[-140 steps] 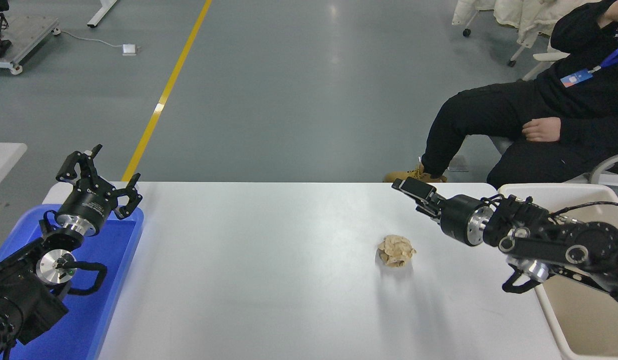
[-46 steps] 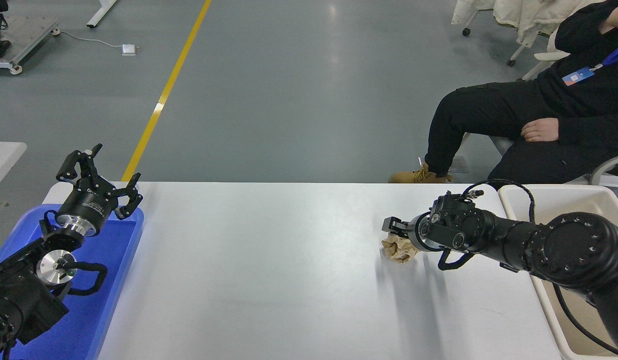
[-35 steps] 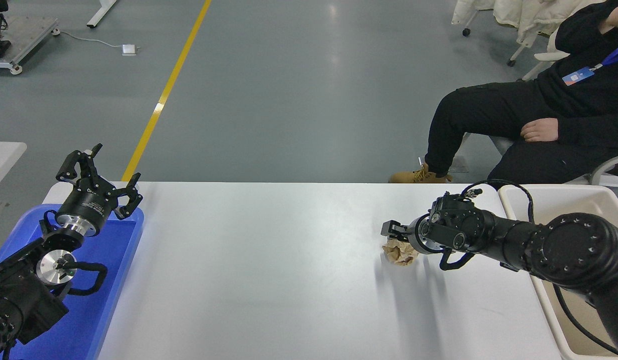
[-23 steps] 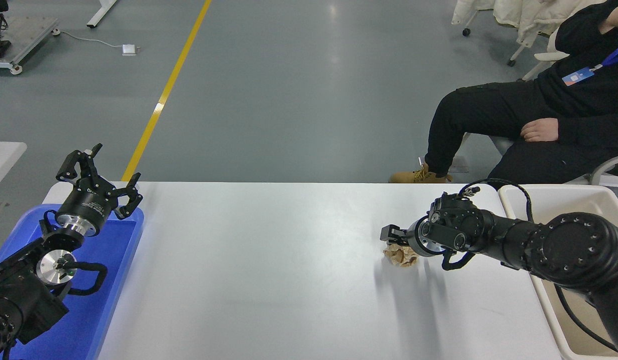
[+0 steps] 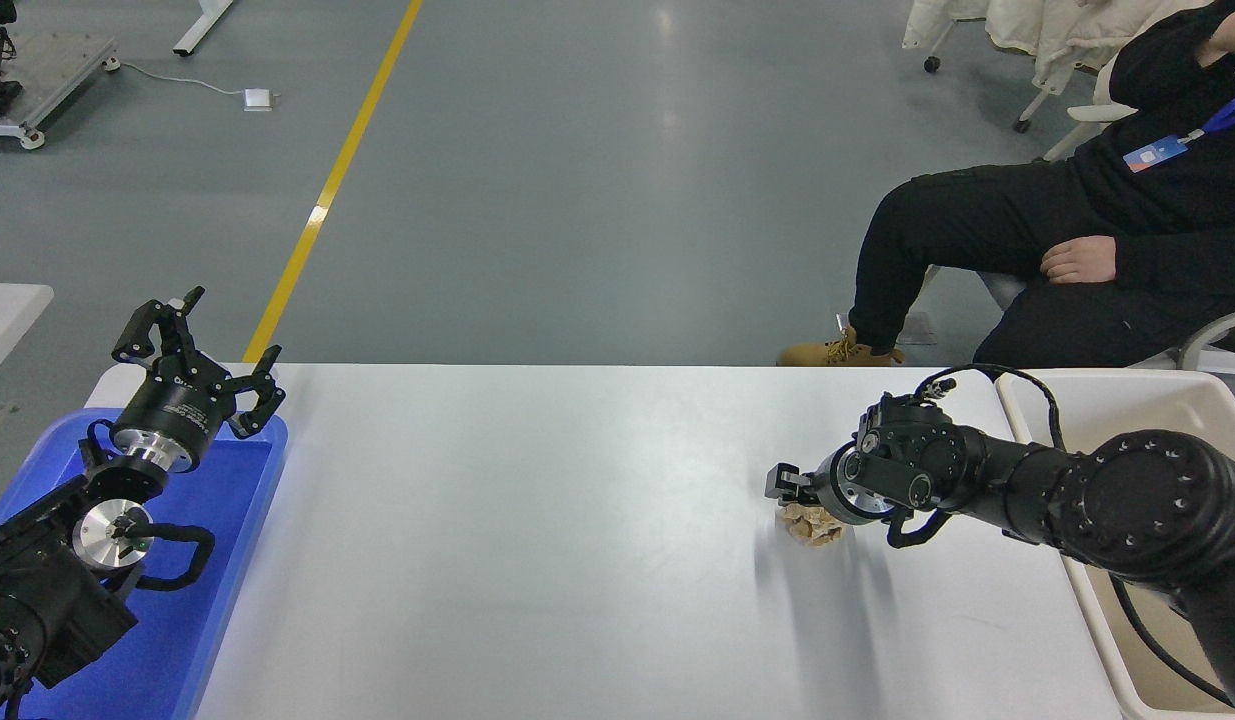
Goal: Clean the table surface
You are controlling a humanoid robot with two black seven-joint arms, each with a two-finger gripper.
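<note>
While reaching leftward, right pincer (image 5: pixel 789 496) pinches crumpled paper (image 5: pixel 813 524) on table surface (image 5: pixel 537 540).

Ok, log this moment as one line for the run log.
phase: grasping | right gripper: on crumpled paper ball, closure unclear | left gripper: open, parked over blue tray | beige bin: right

A blue tray (image 5: pixel 242 520) lies far left, a cream bin (image 5: pixel 1097 392) far right, a seated person (image 5: pixel 1127 220) beyond.
</note>
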